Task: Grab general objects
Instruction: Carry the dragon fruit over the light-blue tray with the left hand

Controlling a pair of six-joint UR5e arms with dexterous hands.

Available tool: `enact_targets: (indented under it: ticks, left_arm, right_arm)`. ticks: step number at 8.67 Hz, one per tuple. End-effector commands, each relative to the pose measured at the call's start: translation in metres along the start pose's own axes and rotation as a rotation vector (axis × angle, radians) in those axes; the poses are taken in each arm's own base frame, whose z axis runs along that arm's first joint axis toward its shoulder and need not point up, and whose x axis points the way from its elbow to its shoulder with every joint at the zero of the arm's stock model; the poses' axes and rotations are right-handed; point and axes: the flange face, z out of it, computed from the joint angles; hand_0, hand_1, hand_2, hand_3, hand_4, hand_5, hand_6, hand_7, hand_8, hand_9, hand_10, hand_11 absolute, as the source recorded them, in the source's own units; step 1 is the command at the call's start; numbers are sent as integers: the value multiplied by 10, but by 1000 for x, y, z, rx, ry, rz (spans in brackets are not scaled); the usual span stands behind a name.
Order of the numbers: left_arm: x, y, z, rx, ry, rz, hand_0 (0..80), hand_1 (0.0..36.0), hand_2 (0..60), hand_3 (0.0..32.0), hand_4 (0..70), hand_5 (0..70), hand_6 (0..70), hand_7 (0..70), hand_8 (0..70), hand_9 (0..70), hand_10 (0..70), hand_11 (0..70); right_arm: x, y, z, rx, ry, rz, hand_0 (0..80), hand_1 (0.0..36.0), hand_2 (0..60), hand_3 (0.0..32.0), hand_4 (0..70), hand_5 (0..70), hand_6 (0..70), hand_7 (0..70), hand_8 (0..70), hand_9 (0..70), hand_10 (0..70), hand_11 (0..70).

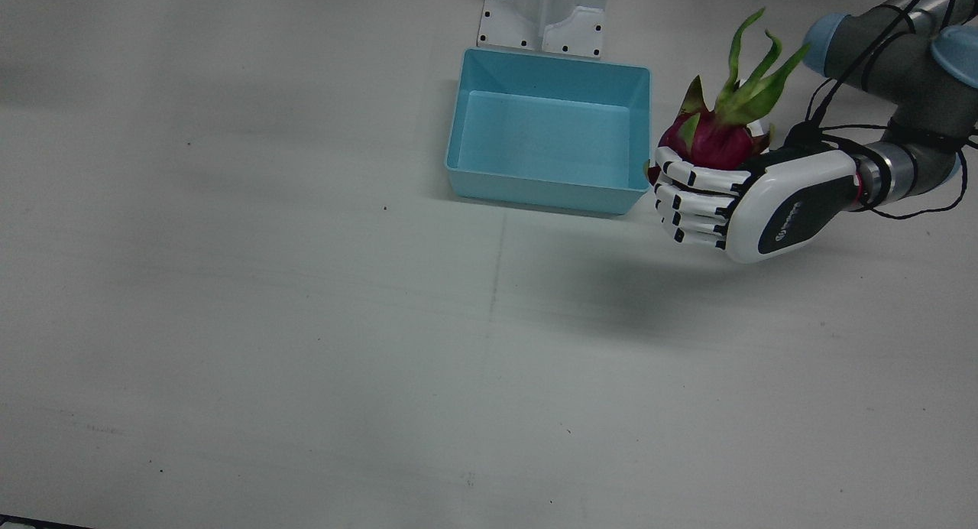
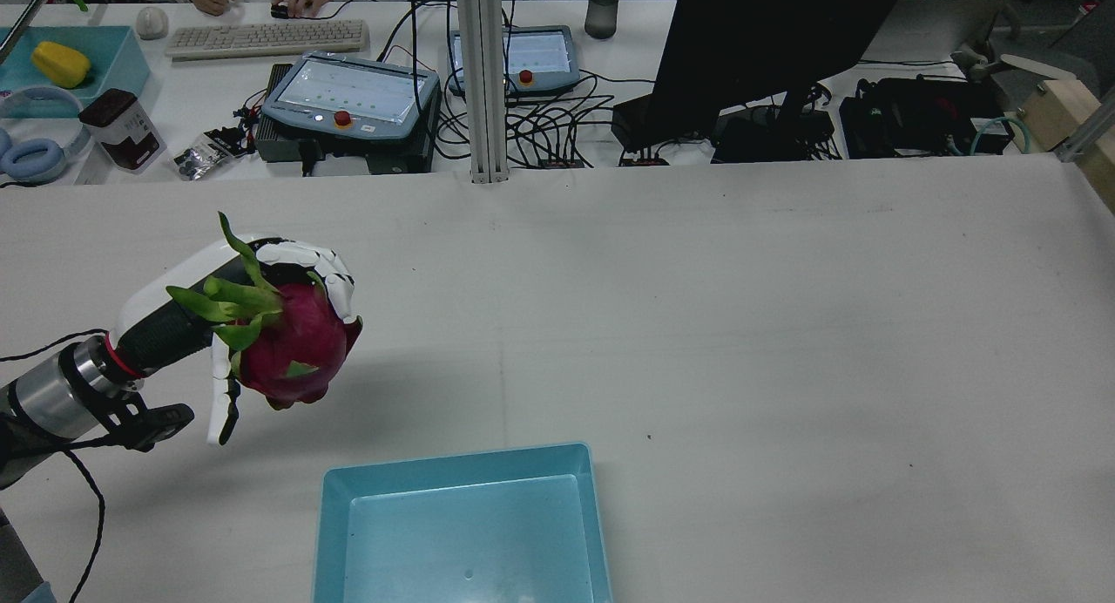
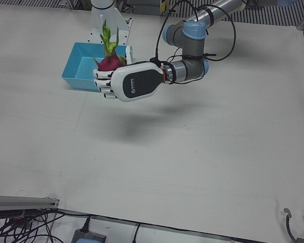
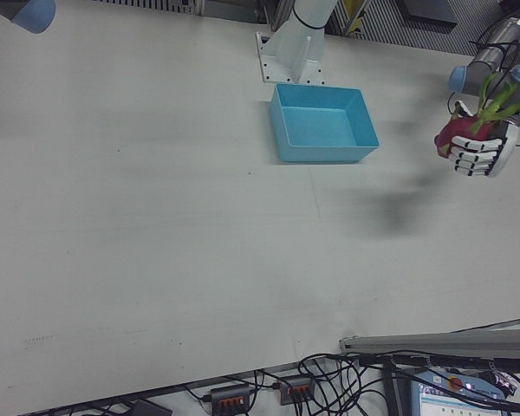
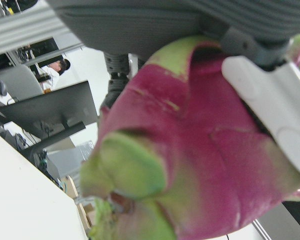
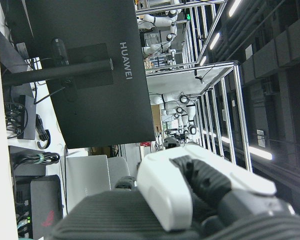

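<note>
The left hand [image 1: 752, 204] is holding a dragon fruit [image 1: 710, 135] in the air above the desk [image 1: 306, 322], its fingers [image 1: 699, 179] clamped around the red body while the green leaf tips are pointing up and away from the palm. In the rear view the fruit [image 2: 292, 346] is sitting between the curled fingers [image 2: 327, 272] above and the thumb below, clear of the desk surface, whose shadow is falling well under it. The blue bin [image 1: 552, 128] is lying just beside the hand, toward the middle of the desk, with its near wall almost level with the fingertips in the front view; the fruit is not yet over the bin's opening. The fruit's long axis is running roughly upright, stem leaves uppermost, so a short sideways carry toward the bin looks like the move now in hand. The left arm is plainly the nearer one. The right hand is appearing only in its own camera, where white and black parts [image 6: 200, 190] are showing close up; whether its fingers are apart or together cannot be told.
</note>
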Motion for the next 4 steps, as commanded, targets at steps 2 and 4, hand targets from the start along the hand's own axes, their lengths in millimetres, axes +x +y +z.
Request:
enact_targets:
  ticks: [2,4]
  left_arm:
    - [-69,66,9,-113,-45,-84,455,19,265,0,498,700,700,700,627,700,601,700]
    - [-99,94,7,-146,-67,-85,457,22,275,0,508,700,700,700,636,700,611,700]
  right_arm:
    - [0,-1,0,2,0,0,0,0,0,0,0,0,0,0,0,0,0,0]
    - [0,-1,0,2,0,0,0,0,0,0,0,0,0,0,0,0,0,0]
